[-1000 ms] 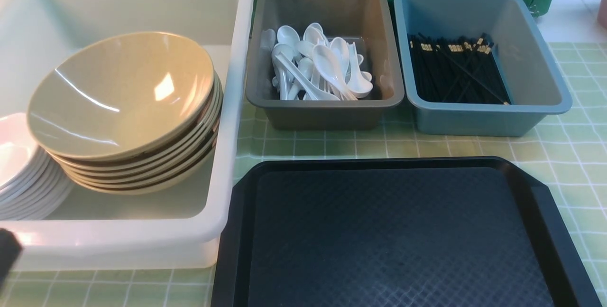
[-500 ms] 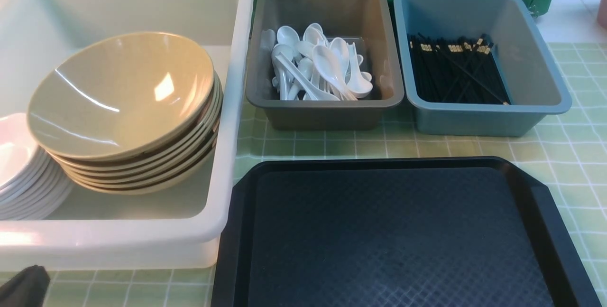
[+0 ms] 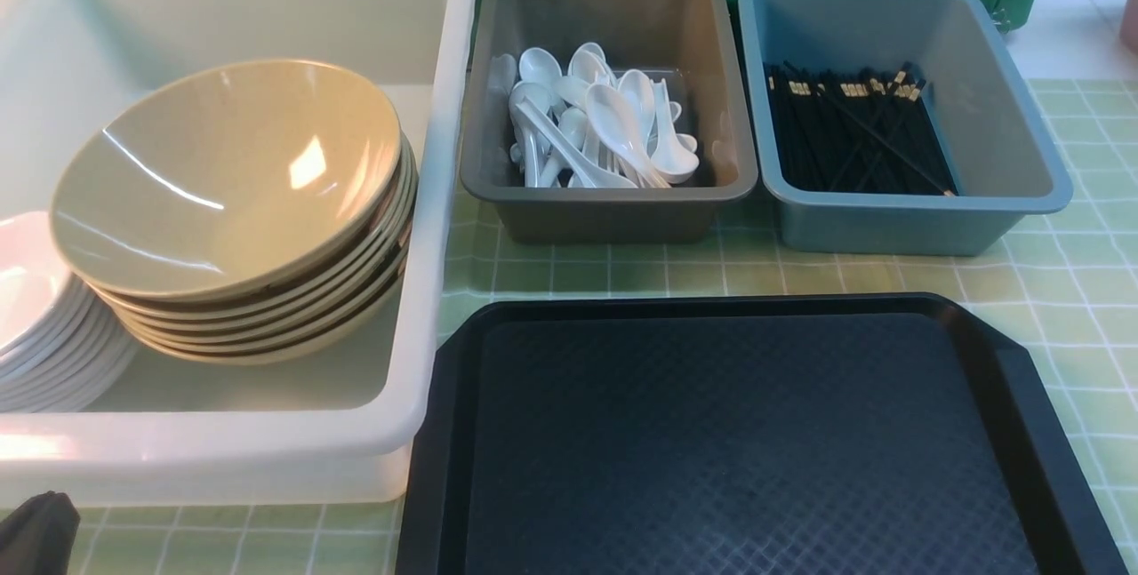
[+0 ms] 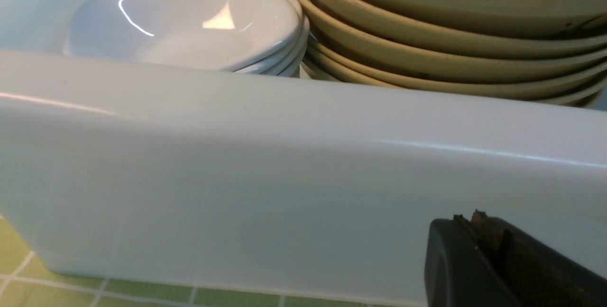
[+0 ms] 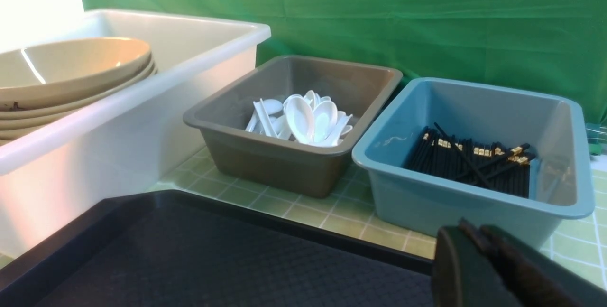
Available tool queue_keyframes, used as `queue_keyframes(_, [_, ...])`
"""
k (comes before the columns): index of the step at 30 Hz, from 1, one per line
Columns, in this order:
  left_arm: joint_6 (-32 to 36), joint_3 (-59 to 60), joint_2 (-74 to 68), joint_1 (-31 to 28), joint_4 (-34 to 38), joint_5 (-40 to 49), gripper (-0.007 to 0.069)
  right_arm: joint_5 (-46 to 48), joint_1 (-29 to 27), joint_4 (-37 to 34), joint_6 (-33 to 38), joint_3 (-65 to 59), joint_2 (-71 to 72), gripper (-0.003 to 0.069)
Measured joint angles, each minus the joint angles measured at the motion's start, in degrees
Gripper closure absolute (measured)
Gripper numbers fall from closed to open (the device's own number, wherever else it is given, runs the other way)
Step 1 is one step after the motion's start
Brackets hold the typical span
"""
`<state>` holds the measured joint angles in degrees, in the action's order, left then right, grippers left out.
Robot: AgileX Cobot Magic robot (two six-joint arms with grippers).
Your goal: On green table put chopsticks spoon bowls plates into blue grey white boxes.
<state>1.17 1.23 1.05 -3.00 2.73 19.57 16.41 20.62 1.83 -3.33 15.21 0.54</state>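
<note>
On the green table (image 3: 1067, 282) the big white box (image 3: 444, 113) holds a stack of tan bowls (image 3: 231, 175) and a stack of white plates (image 3: 36, 317). Several white spoons (image 3: 605, 131) lie in the grey box (image 3: 480, 175). Black chopsticks (image 3: 853, 135) lie in the blue box (image 3: 1022, 139). My left gripper (image 4: 469, 219) is shut and empty, low in front of the white box's near wall (image 4: 237, 179); its tip shows at the front view's lower left corner (image 3: 36, 531). My right gripper (image 5: 474, 231) is shut and empty, raised high out of the front view, short of the blue box (image 5: 427, 198).
A black textured tray (image 3: 747, 442) lies in front of the grey and blue boxes, beside the white box. A green cloth backdrop (image 5: 379, 13) hangs behind the boxes.
The dark tip of my left gripper moved from the left edge down to the lower left corner of the front view. Nothing else shifted.
</note>
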Motion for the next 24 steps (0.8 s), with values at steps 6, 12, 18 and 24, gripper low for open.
queue_keyframes(6, [0.1,0.07,0.0,0.0,0.05,-0.24,0.0626,0.0,0.0,0.01,0.0,0.0,0.0,0.0609])
queue_keyframes(12, [0.1,0.07,0.0,0.0,0.12,-0.41,0.0626,0.2,-7.18,0.01,0.35,0.0,0.0,0.0603])
queue_keyframes(18, [0.1,0.08,0.0,0.0,0.19,-0.41,0.0626,2.08,-19.9,3.51,6.69,-0.58,0.0,0.0599])
queue_keyframes(24, [0.1,0.08,0.0,0.0,0.19,-0.41,0.0626,5.85,-24.01,4.0,4.72,-10.91,0.11,0.0593])
